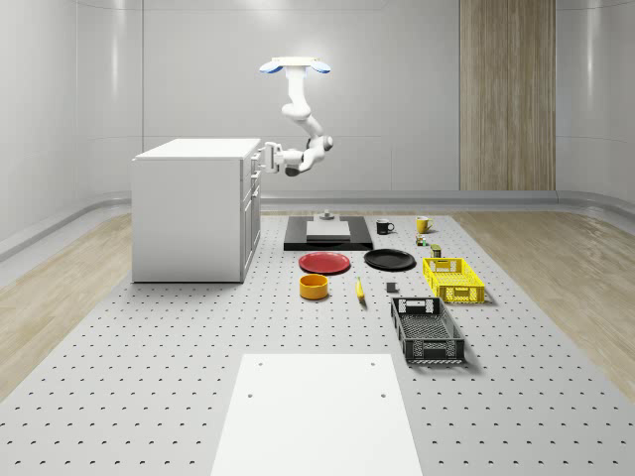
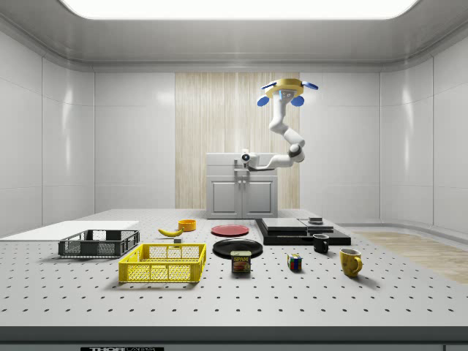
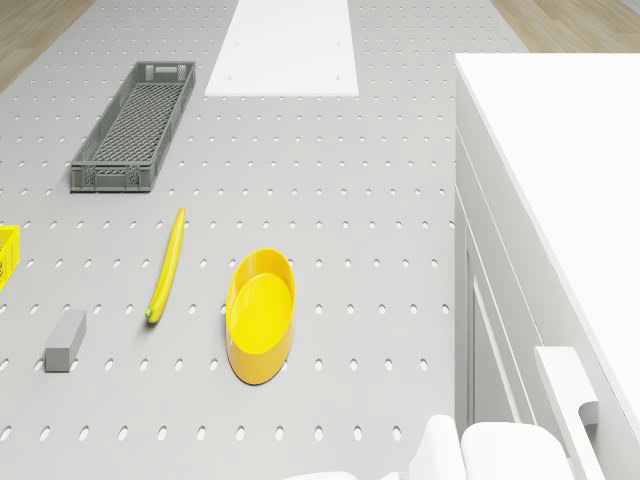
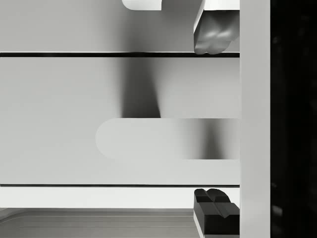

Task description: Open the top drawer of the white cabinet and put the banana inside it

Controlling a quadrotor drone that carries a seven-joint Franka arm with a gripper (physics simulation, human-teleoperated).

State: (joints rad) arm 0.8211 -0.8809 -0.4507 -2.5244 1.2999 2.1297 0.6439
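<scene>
The drone point(image 1: 294, 67) hovers high in the whole-scene view, up near the top centre, just right of the cabinet point(image 1: 193, 210) and above the floor in front of it. Its arm bends down and left, so the gripper point(image 1: 268, 157) sits right at the upper part of the cabinet front. In the wrist view the fingers point(image 4: 214, 34) are spread wide, one above and one below the drawer handle point(image 4: 166, 139), and they aren't clamped on it. The drawer front point(image 4: 59, 119) looks flush, so it's closed. The banana point(image 1: 359, 290) is lying on the table point(image 1: 149, 377) in the middle of the whole-scene view, just right of the yellow bowl point(image 1: 314, 287) and well apart from the cabinet.
</scene>
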